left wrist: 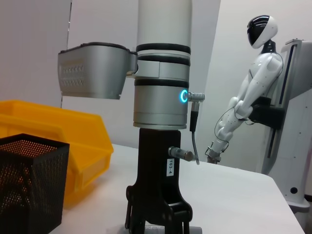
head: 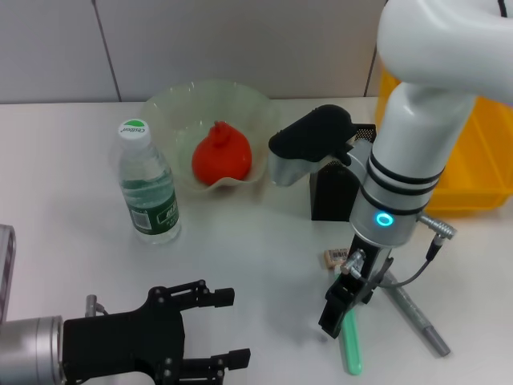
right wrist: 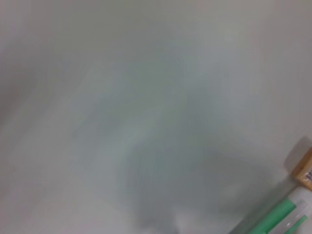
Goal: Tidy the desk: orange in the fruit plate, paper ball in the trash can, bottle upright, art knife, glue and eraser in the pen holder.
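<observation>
Art knife (head: 350, 343), slim and pale green, lies on the desk (head: 256, 249) under the right end effector (head: 337, 317), not gripped.

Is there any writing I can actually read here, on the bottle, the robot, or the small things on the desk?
"103-4": small white sticker on the right gripper, seen in the left wrist view.
Bottle cap: green logo, too small to read.
Bottle's green label: print too small to read.
Eraser: barcode label, unreadable.
Nothing else carries readable text.
</observation>
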Robot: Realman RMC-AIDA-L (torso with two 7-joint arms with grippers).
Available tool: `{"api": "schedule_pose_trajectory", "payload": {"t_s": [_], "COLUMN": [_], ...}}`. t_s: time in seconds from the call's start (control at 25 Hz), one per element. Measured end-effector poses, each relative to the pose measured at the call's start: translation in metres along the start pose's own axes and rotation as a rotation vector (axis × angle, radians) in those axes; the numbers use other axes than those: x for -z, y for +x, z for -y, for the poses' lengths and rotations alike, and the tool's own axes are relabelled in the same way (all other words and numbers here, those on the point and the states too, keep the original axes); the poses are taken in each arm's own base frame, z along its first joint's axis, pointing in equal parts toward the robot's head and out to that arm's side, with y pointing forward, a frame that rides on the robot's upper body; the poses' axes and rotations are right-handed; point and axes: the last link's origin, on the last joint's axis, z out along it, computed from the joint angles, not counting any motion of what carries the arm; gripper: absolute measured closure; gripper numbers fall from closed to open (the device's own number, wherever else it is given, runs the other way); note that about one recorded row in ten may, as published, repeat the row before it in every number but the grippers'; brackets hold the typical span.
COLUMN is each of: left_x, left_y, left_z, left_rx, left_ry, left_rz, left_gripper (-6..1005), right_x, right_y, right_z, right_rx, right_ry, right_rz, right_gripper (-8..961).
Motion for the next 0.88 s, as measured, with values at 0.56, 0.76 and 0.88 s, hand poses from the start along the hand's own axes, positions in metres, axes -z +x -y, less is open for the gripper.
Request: {"api": "schedule_pose_trajectory", "payload": {"t_s": [0.56, 0.76, 0.88], "left_x": [-0.0012, -0.0013, -0.0013], "left_y": [0.0008, 0.0008, 0.0008], "left_z": [0.0007, 0.001, 0.0011], "left_rx": [-0.002, -0.003, -0.005], "left_ry": [-0.005, -0.004, -0.004], "left_rz": [0.003, 0.003, 0.004], "left_gripper": [201, 201, 201], "right_x": [-0.0026, -0.0032, -0.0033], "right_y": [-0.0023, -0.0023, -0.0028], "right_z": [-0.0036, -0.0041, -0.004], "right_rx": [0.06, 0.068, 0.069], "right_ry": [0.036, 0.04, 0.042], "right_rz": [0.003, 0.002, 0.005], "right_gripper": [177, 177, 177]}}
